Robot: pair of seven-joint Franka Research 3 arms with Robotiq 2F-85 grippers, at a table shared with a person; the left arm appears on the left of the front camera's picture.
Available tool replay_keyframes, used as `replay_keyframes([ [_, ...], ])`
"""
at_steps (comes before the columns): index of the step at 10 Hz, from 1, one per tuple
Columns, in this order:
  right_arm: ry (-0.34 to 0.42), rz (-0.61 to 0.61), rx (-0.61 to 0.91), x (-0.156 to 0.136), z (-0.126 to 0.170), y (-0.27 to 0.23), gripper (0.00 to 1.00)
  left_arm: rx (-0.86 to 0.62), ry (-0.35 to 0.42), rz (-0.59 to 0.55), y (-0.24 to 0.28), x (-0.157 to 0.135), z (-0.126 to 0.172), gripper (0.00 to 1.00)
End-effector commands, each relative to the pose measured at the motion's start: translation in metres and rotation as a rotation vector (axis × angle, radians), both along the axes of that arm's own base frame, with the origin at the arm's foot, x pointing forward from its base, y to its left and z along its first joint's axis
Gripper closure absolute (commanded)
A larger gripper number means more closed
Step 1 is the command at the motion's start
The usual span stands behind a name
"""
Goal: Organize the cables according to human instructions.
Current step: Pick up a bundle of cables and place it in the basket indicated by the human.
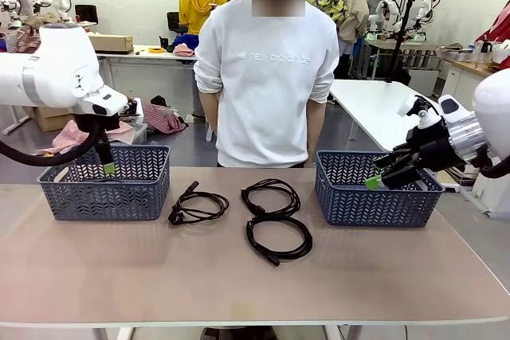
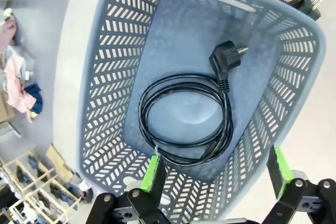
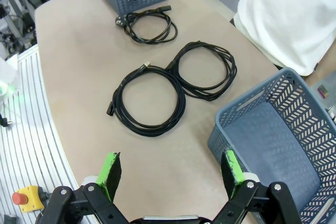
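The left end effector (image 2: 215, 161), fingers spread wide and holding nothing, hangs over the left basket (image 2: 105, 103), where one coiled power cord (image 2: 227, 121) lies flat on the floor. The right end effector (image 3: 169, 157), equally wide and unloaded, hovers beside the right basket (image 3: 231, 129). Three coiled cords (image 3: 181, 97) lie on the surface (image 3: 79, 66) between the baskets, toward its far edge.

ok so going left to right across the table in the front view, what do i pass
left basket → cable coil next to it → two more cable coils → right basket
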State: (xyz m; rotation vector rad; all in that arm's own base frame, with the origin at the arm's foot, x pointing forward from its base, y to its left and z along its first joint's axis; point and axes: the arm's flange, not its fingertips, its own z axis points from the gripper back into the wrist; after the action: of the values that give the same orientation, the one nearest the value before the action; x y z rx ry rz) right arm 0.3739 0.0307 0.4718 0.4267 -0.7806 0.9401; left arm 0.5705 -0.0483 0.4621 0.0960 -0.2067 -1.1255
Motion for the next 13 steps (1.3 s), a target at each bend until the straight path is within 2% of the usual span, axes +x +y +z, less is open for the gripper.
replay_keyframes([
  [1, -0.019, 0.018, 0.007, 0.004, 0.000, -0.001, 0.00, 0.008, 0.003, -0.006, -0.002, -0.001, -0.002, 0.00],
  [6, -0.019, 0.018, 0.007, 0.004, 0.000, -0.001, 0.00, 0.000, 0.003, -0.005, -0.003, 0.000, -0.002, 0.00],
  [10, -0.019, 0.018, 0.007, 0.004, 0.000, -0.001, 0.00, -0.197, -0.041, -0.108, -0.045, -0.062, 0.025, 0.00],
  [13, -0.019, 0.018, 0.007, 0.004, 0.000, -0.001, 0.00, -0.314, -0.048, -0.196, -0.066, -0.110, 0.028, 0.00],
])
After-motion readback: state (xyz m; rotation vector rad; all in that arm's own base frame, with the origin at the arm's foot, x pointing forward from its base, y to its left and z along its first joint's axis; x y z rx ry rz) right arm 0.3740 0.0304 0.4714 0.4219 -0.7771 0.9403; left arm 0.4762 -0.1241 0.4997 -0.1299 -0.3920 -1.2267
